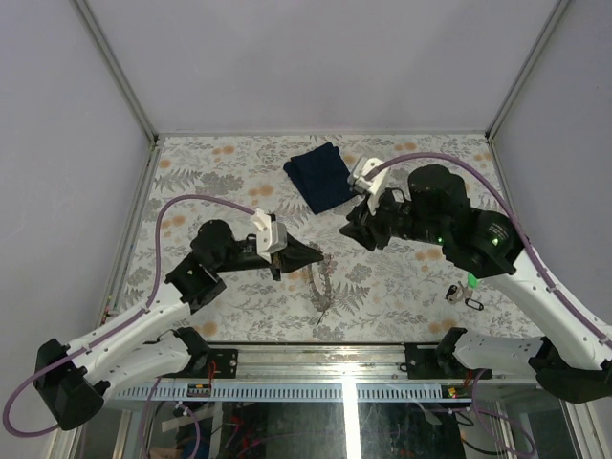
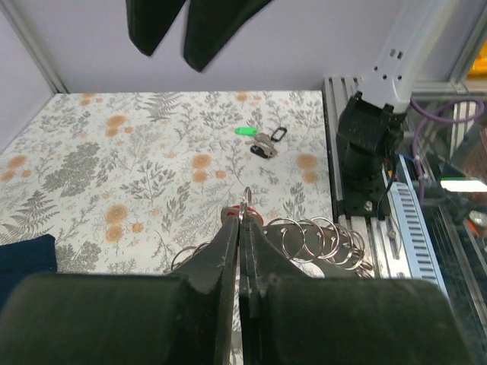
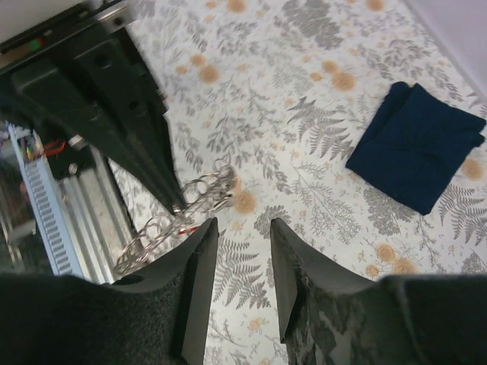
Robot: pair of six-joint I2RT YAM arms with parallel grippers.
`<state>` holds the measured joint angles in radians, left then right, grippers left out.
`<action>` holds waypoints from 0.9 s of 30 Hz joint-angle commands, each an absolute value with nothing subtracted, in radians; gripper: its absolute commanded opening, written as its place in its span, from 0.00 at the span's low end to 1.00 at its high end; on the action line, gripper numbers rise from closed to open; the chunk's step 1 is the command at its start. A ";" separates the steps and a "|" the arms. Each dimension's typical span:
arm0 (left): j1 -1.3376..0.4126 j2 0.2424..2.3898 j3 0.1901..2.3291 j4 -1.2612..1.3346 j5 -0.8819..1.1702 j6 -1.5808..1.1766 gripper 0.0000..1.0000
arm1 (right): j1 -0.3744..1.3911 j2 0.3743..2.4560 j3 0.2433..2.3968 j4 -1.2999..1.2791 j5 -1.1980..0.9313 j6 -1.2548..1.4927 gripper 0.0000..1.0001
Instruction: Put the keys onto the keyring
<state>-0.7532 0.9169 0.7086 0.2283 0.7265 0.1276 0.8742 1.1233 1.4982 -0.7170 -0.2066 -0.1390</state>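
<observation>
My left gripper (image 1: 312, 254) is shut on the keyring (image 1: 321, 290), a silvery chain of small linked rings that hangs from its tips well above the table. In the left wrist view the jaws (image 2: 242, 220) pinch the loop, with a bit of a red key (image 2: 230, 214) at the tips and rings (image 2: 319, 239) spilling to the right. My right gripper (image 1: 350, 228) is open and empty, just right of the left gripper's tips. In its own view (image 3: 243, 228) it hovers beside the keyring (image 3: 199, 196). A green key (image 1: 471, 280) and a black key (image 1: 473, 304) lie near the right arm's base.
A dark blue folded cloth (image 1: 322, 176) lies at the back middle of the floral table and also shows in the right wrist view (image 3: 417, 146). The loose keys also show in the left wrist view (image 2: 262, 139). A metal rail (image 1: 316, 359) runs along the near edge.
</observation>
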 commanded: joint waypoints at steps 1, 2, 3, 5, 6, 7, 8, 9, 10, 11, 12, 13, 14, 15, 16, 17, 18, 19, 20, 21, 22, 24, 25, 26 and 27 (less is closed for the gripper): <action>-0.759 0.860 0.626 0.601 0.604 -0.039 0.00 | 0.752 1.103 1.469 -0.560 -0.283 0.011 0.41; -0.759 0.853 0.603 0.660 0.580 -0.068 0.00 | 0.721 1.099 1.460 -0.543 -0.330 0.053 0.41; -0.758 0.845 0.580 0.719 0.561 -0.092 0.00 | 0.698 1.095 1.446 -0.516 -0.363 0.083 0.41; -0.757 0.838 0.541 0.837 0.516 -0.138 0.00 | 0.673 1.093 1.425 -0.480 -0.432 0.131 0.41; -0.756 0.836 0.525 0.882 0.498 -0.156 0.00 | 0.668 1.094 1.418 -0.462 -0.471 0.146 0.41; -0.757 0.834 0.510 0.924 0.479 -0.172 0.00 | 0.666 1.094 1.407 -0.443 -0.509 0.161 0.41; -0.756 0.833 0.494 0.965 0.461 -0.188 0.00 | 0.666 1.094 1.398 -0.424 -0.536 0.178 0.41; -0.756 0.834 0.482 0.999 0.442 -0.200 0.00 | 0.666 1.093 1.390 -0.407 -0.557 0.193 0.41; -0.757 0.833 0.473 1.026 0.427 -0.210 0.00 | 0.666 1.091 1.382 -0.392 -0.574 0.207 0.42; -0.756 0.833 0.467 1.044 0.413 -0.217 0.00 | 0.664 1.090 1.374 -0.371 -0.591 0.222 0.42; -0.757 0.832 0.461 1.061 0.399 -0.220 0.00 | 0.664 1.088 1.365 -0.350 -0.611 0.239 0.42; -0.756 0.832 0.455 1.077 0.389 -0.225 0.00 | 0.664 1.086 1.355 -0.323 -0.631 0.258 0.43; -0.757 0.831 0.452 1.089 0.379 -0.226 0.00 | 0.664 1.083 1.343 -0.291 -0.653 0.279 0.44; -0.756 0.831 0.450 1.097 0.371 -0.226 0.00 | 0.663 1.080 1.328 -0.259 -0.667 0.303 0.44; -0.756 0.831 0.450 1.102 0.364 -0.226 0.00 | 0.664 1.077 1.313 -0.223 -0.676 0.326 0.44; -0.758 0.831 0.450 1.107 0.360 -0.226 0.00 | 0.664 1.077 1.298 -0.195 -0.682 0.346 0.45; -0.756 0.831 0.450 1.111 0.358 -0.226 0.00 | 0.664 1.078 1.286 -0.173 -0.686 0.360 0.45; -0.756 0.832 0.452 1.112 0.359 -0.226 0.00 | 0.664 1.081 1.278 -0.160 -0.686 0.369 0.45; -0.756 0.832 0.454 1.113 0.360 -0.227 0.00 | 0.664 1.083 1.272 -0.154 -0.685 0.376 0.45; -0.757 0.834 0.454 1.114 0.363 -0.228 0.00 | 0.664 1.087 1.266 -0.147 -0.684 0.379 0.45; -0.757 0.834 0.455 1.114 0.365 -0.228 0.00 | 0.664 1.089 1.262 -0.140 -0.686 0.384 0.45; -0.756 0.835 0.456 1.113 0.371 -0.229 0.00 | 0.664 1.091 1.253 -0.122 -0.687 0.390 0.45; -0.757 0.835 0.457 1.110 0.374 -0.230 0.00 | 0.664 1.091 1.252 -0.117 -0.688 0.392 0.45; -0.757 0.835 0.458 1.108 0.375 -0.230 0.00 | 0.664 1.093 1.250 -0.113 -0.691 0.392 0.45; -0.757 0.836 0.459 1.107 0.377 -0.229 0.00 | 0.664 1.096 1.251 -0.109 -0.695 0.394 0.45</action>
<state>-0.7532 0.8513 0.4503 0.9962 0.3988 -0.2237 0.6674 1.1030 1.2472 -0.2134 -0.6567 0.3599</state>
